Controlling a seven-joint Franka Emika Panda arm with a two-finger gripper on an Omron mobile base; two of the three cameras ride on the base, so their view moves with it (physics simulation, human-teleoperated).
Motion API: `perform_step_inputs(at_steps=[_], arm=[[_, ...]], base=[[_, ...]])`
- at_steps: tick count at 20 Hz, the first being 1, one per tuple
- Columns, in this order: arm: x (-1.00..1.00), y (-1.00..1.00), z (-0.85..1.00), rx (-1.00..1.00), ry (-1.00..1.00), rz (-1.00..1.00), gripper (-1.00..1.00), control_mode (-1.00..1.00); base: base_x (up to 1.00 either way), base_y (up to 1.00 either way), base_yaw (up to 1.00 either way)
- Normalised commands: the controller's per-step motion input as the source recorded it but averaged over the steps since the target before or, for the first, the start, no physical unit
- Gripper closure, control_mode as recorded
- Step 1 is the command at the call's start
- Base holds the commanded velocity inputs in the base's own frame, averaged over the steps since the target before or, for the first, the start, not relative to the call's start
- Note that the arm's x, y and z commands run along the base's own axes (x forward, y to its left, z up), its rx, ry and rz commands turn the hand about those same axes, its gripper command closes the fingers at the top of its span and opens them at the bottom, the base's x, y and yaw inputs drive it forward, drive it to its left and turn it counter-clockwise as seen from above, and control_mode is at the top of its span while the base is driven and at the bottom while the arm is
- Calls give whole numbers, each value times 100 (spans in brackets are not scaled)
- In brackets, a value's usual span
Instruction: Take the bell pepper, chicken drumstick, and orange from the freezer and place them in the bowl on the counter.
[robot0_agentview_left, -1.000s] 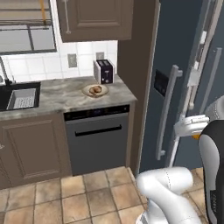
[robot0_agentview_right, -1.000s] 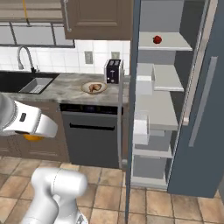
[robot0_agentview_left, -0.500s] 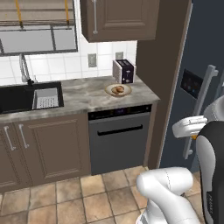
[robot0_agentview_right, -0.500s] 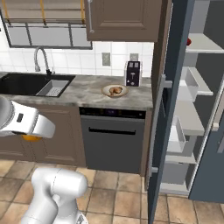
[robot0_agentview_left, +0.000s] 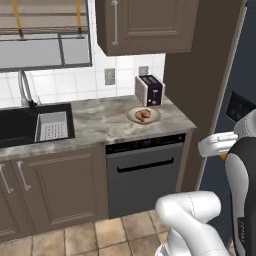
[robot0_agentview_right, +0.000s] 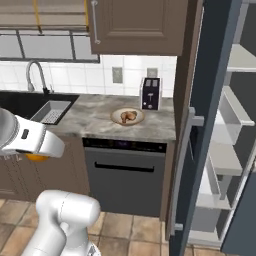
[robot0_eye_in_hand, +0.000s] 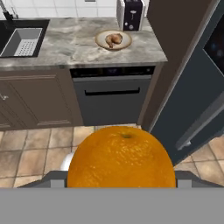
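My gripper (robot0_agentview_right: 35, 155) is shut on the orange (robot0_eye_in_hand: 120, 157), a bright round fruit that looms large at the bottom of the hand view. A sliver of the orange (robot0_agentview_left: 223, 156) shows under the white hand. On the counter (robot0_agentview_left: 95, 122) stands the beige bowl (robot0_agentview_left: 131, 116) with the chicken drumstick (robot0_agentview_left: 143, 114) lying in it. In the hand view the bowl (robot0_eye_in_hand: 101, 42) and drumstick (robot0_eye_in_hand: 114, 39) sit far ahead, beyond the orange. The freezer (robot0_agentview_right: 212, 100) stands open at the right, its pale shelves (robot0_agentview_right: 235, 102) showing. The bell pepper is out of view.
A black toaster (robot0_agentview_left: 149, 90) stands just behind the bowl against the tiled wall. The sink (robot0_agentview_left: 30, 125) with a grey basket lies to the left. A black dishwasher front (robot0_agentview_left: 145, 170) sits under the bowl. The freezer door (robot0_eye_in_hand: 197, 100) juts out over the tiled floor.
The base has driven, so the whole picture shifted: the counter and bowl come nearer and more central, the freezer slides to the right edge. The orange stays in my gripper.
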Motion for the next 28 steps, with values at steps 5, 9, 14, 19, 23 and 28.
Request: perform_step_inputs(at_steps=[5, 9, 14, 19, 23, 28], arm=[[0, 0, 0, 0, 0, 0, 100, 100], [0, 0, 0, 0, 0, 0, 100, 100], [0, 0, 0, 0, 0, 0, 100, 100], [0, 0, 0, 0, 0, 0, 100, 100], [0, 0, 0, 0, 0, 0, 100, 100], [0, 0, 0, 0, 0, 0, 100, 100]], base=[[66, 0, 0], [64, 0, 0], [57, 0, 1], [56, 0, 4], [56, 0, 6], [48, -1, 7]])
